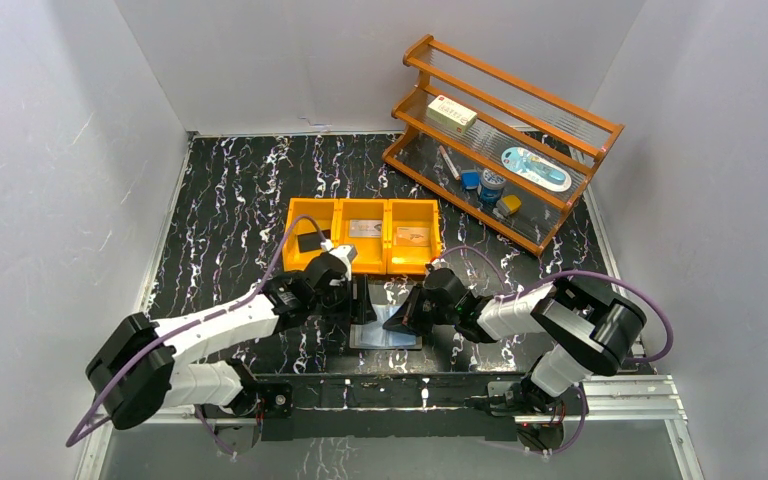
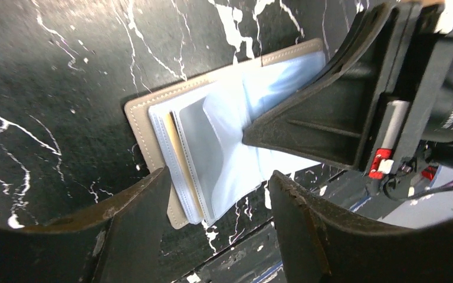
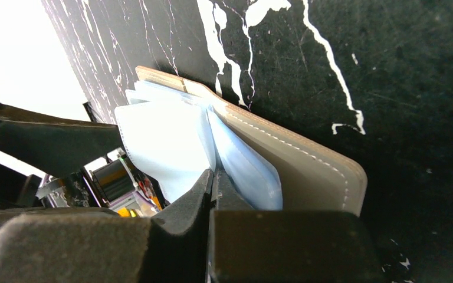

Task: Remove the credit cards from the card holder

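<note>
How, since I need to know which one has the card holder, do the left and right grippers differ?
The left gripper has its jaws apart and holds nothing; the right gripper is shut, pinching a pale blue sleeve of the card holder. The left gripper's fingers stand either side of one end of the holder; the right gripper's tips meet over its middle. Both are black and work at the open holder.

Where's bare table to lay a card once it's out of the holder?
Free: marble left of the orange bin toward the left wall, and behind the bin to the back wall. Crowded: around the card holder, where left gripper and right gripper meet, and by the wooden rack.
</note>
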Robot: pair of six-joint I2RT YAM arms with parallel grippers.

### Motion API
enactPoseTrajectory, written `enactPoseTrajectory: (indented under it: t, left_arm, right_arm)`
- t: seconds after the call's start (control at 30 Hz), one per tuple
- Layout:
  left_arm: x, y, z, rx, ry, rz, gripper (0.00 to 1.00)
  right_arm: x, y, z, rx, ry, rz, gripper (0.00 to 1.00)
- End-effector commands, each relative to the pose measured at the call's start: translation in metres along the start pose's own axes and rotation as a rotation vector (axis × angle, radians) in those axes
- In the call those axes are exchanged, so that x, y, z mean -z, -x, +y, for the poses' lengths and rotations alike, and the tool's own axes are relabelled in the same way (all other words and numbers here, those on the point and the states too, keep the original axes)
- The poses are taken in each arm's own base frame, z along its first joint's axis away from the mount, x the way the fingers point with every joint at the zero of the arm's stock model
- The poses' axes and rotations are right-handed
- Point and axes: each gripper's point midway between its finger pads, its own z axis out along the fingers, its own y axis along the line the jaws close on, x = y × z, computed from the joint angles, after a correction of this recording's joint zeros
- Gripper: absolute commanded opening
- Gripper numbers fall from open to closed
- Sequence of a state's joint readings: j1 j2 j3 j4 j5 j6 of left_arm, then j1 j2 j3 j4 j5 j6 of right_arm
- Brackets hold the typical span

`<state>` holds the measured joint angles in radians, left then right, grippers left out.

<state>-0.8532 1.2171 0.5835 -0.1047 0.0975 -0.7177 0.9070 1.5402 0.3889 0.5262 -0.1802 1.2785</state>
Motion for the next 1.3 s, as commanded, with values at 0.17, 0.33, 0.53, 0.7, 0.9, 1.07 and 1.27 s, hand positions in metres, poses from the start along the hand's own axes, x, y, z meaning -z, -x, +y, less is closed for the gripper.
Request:
enactPoseTrajectory:
  t: [0.17,0.33,0.53,0.7,0.9,1.07,1.27]
  left_arm:
    - [0.007,0.03,-0.028,-0.022,-0.085,-0.096,0.61]
    - [-0.01,0.017,-0.027,-0.012,-0.097,-0.025,0.61]
    - [-0.019,0.004,-0.03,-0.005,-0.132,0.035,0.58]
    - [-0.01,-0.003,-0.056,-0.03,-0.284,0.087,0.55]
    - [-0.005,-0.01,-0.075,-0.037,-0.395,0.141,0.52]
    - [-0.01,-0.008,-0.077,-0.026,-0.397,0.144,0.52]
    - [-0.019,-0.008,-0.086,-0.015,-0.446,0.169,0.52]
  right_arm:
    - [0.001,-0.013,-0.05,-0.013,-0.162,0.036,0.07]
    - [0.001,-0.014,-0.05,-0.014,-0.164,0.039,0.07]
    - [0.001,-0.013,-0.049,-0.014,-0.158,0.038,0.09]
    - [0.002,-0.013,-0.043,0.0,-0.141,0.04,0.14]
    - [0.008,-0.007,-0.017,0.037,-0.05,0.018,0.34]
    - [0.028,0.008,-0.001,0.052,-0.047,-0.073,0.47]
    - [0.067,0.037,-0.01,0.05,-0.183,-0.266,0.49]
